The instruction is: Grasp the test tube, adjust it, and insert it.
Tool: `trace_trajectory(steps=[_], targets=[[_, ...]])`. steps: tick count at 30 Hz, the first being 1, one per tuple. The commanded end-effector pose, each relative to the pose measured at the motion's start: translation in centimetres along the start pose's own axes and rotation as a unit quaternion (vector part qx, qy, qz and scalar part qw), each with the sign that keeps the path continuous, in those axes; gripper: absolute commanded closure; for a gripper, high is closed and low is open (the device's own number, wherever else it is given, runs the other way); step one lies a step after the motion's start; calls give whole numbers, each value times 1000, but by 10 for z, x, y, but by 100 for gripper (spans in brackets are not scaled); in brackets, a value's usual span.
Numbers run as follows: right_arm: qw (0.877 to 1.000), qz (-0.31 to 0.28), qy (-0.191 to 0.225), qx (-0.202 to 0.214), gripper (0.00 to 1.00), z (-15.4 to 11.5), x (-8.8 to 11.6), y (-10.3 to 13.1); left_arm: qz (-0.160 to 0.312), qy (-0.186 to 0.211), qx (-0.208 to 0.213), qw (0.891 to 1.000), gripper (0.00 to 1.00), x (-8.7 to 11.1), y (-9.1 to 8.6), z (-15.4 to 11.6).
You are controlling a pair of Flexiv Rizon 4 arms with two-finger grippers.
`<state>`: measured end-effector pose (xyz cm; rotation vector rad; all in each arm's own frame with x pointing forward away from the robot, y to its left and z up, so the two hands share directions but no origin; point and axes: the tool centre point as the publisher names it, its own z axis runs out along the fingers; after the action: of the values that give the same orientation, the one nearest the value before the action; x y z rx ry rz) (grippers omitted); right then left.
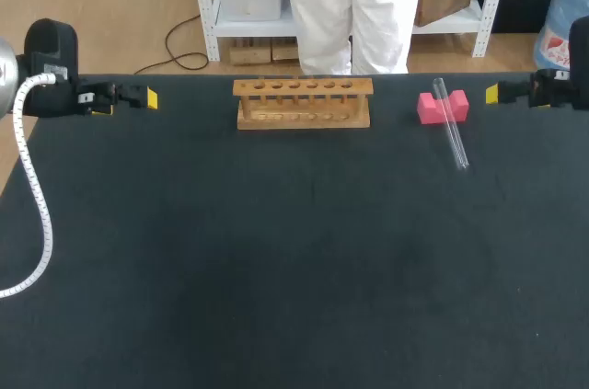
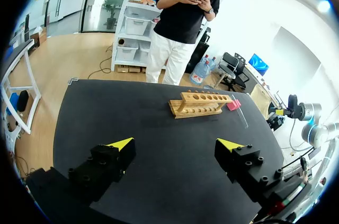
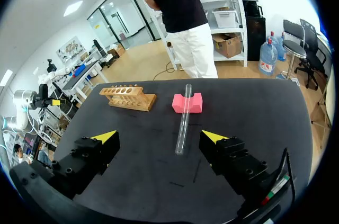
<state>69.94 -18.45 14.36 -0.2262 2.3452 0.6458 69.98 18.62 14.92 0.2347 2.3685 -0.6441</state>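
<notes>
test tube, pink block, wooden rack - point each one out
test tube [image 1: 456, 139], head view, mid-length of the glass, past the block.
pink block [image 1: 428, 109], head view, its left half beside the tube.
wooden rack [image 1: 304, 119], head view, front of its base.

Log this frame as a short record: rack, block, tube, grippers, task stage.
rack: wooden, far middle of the table, holes empty
block: pink, right of rack
tube: lies across block's notch, one end on table, ungrasped
left gripper: open, empty, far left
right gripper: open, empty, far right
stage: grasp not yet begun
</notes>
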Motion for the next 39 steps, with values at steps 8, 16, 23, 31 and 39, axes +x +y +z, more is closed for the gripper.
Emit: trace_trajectory(steps=[8, 16, 23, 31, 39], targets=[[1000, 0, 0, 5, 0, -1, 0, 2, -1, 2, -4, 1000, 0, -1, -2, 0], [1000, 0, 0, 5, 0, -1, 0, 2, 15, 9, 58, 998, 0, -6, 1, -1], [1000, 0, 0, 5, 0, -1, 0, 2, 92, 30, 171, 980, 0, -17, 16, -5], [1000, 0, 0, 5, 0, -1, 0, 2, 193, -3, 280, 941, 0, -31, 30, 3], [1000, 0, 0, 5, 0, -1, 0, 2, 264, -37, 324, 908, 0, -37, 36, 31]])
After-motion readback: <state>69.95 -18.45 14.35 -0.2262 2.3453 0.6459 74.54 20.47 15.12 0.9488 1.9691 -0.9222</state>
